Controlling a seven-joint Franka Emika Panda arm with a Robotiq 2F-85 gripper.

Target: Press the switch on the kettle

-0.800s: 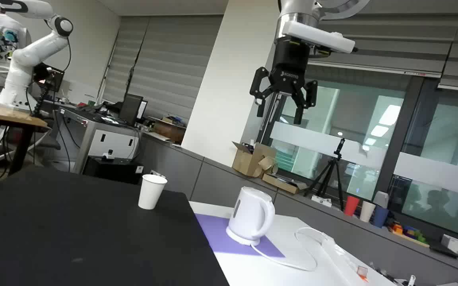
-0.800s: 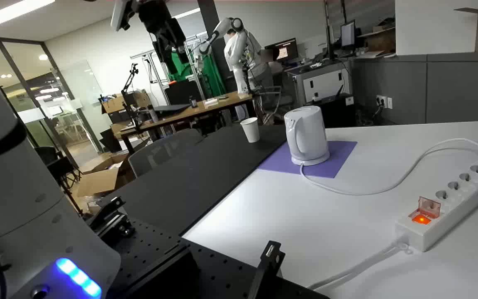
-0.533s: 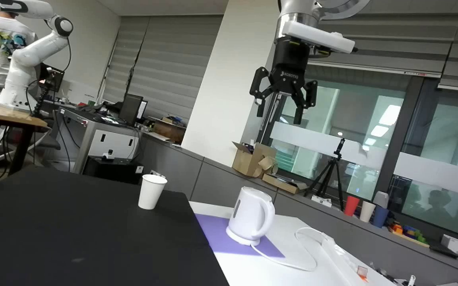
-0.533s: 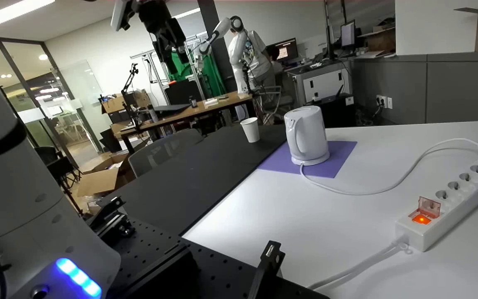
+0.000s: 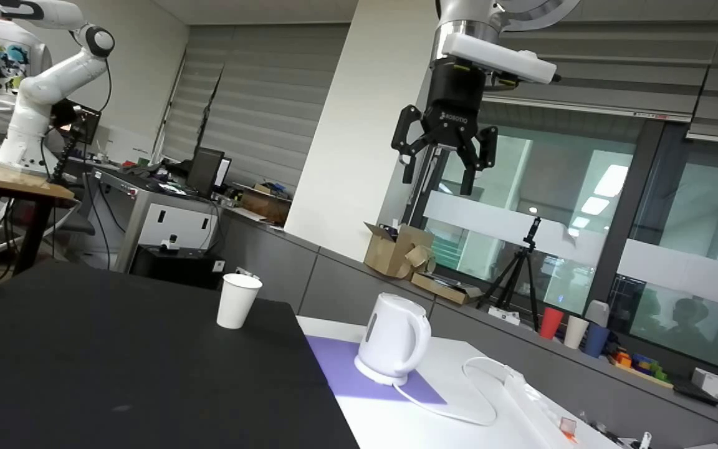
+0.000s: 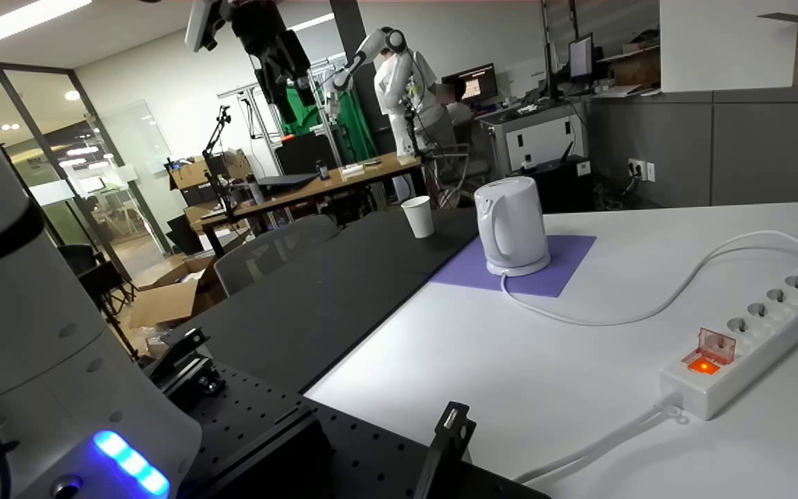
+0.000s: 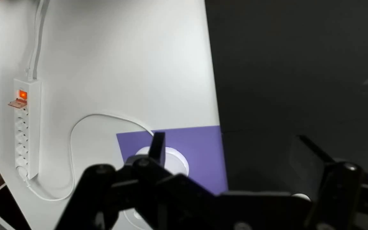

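The gripper (image 5: 439, 178) hangs high and points down, its fingers (image 7: 157, 148) released and spread well apart, holding nothing. The kettle (image 5: 387, 340) stands upright on a purple mat (image 5: 340, 362), on the white table (image 6: 551, 374) close to the border with the black table (image 5: 147, 362). Its long axis runs vertical, roughly in line with the way the gripper points, and its handle (image 5: 424, 340) loops out at one side. A cord (image 6: 596, 324) runs from it to the power strip (image 7: 34, 127).

The coming move turns on height and a sideways shift. In both exterior views the kettle lies well below the gripper. In the wrist view one finger hides part of it, while the middle of the gap falls over the black table; so the kettle probably sits down and toward the power strip side of the gripper's centre, though the slant of that view leaves the amount unsure.

The kettle's switch cannot be made out in any view. Nothing touches the kettle, so the press seems not yet begun. Lining up sideways before lowering, with the fingers drawn together into one narrow tip, would likely suit it best.
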